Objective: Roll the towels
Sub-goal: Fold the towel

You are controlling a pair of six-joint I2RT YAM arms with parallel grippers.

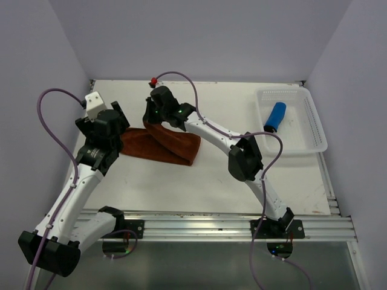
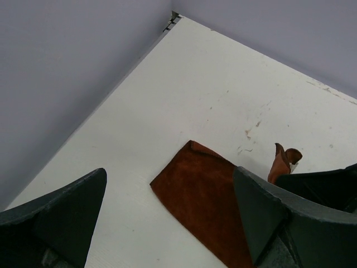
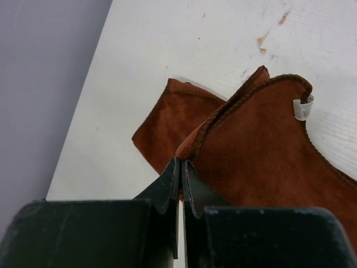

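Two grippers, right gripper (image 3: 181,167) pinching rust-brown towel (image 3: 268,151) edge, left gripper (image 2: 167,223) spread wide

The rust-brown towel (image 3: 262,151) pinched in my right tool (image 3: 181,164) is soft, matt cloth with a suede-like nap, a stitched hem and a small white fabric tag (image 3: 302,108). My tool's fingers (image 3: 167,184) look like matt black plastic. The tabletop (image 2: 212,84) is white, faintly grained, with rusty specks. The basket (image 1: 314,130) is white plastic mesh.

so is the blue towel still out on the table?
No, the rolled blue towel lies inside the white basket at the table's right.
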